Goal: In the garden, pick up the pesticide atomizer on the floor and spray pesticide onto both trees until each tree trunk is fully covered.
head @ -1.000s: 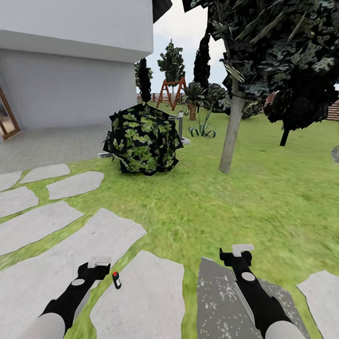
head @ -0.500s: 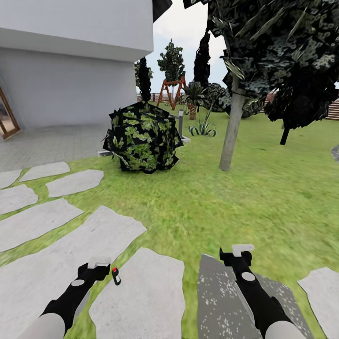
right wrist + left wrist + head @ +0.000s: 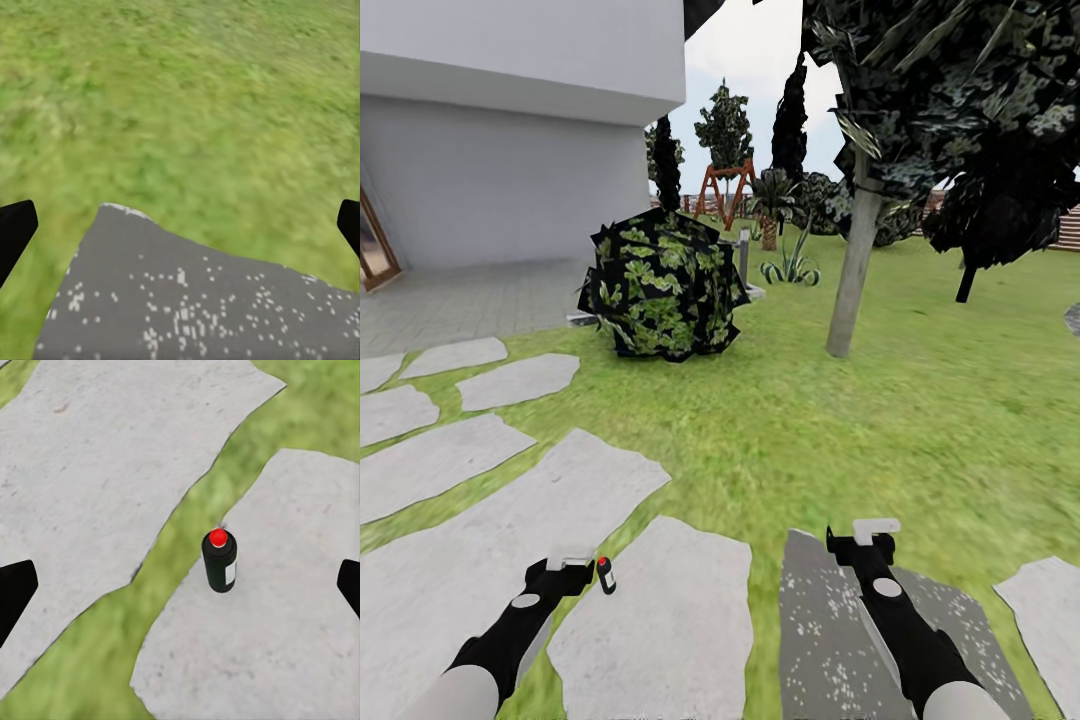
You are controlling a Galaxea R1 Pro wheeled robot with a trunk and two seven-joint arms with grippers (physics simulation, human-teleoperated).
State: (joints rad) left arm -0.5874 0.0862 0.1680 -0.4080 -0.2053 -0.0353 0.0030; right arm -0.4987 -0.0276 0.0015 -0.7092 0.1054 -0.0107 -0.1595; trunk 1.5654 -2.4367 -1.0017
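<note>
- Nearest, at 7 o'clock in the head view: left gripper [image 3: 572,562], low over the grey stepping stones [image 3: 650,640], jaws spread wide, nothing between them; both dark fingertips [image 3: 16,594] sitting at the far edges of the left wrist view.
- At 5 o'clock: right gripper [image 3: 875,532], likewise hovering with jaws spread and empty, over a darker speckled stone [image 3: 830,640] edged by grass.
- Just beside the left gripper, toward 3 o'clock of it: the pesticide atomizer [image 3: 605,575], a small dark bottle with a red cap, standing upright. In the left wrist view, atomizer [image 3: 219,561] centred between the fingers but well below them, resting near the edge of a stone next to a strip of grass.
- Step in hand, by judgement: the approach to the pick-up; atomizer not yet grasped, no spraying begun.
- Next move probably calls for lowering the left arm straight toward the bottle, keeping it centred between the jaws, then closing around the body below the cap; a glancing touch could tip so slim a bottle.
- Farther out, at 12 o'clock: open floor [image 3: 810,430] of green grass, then a round leafy bush [image 3: 663,297] at 11 o'clock.
- At 1 o'clock, beyond the lawn: one of the trees, its tree trunk [image 3: 855,275] pale and bare, no pesticide specks discernible on it from here.
- Farthest: the white house [image 3: 510,130] at 10 o'clock, a wooden swing frame [image 3: 724,196] and dark conifers toward the fence.
</note>
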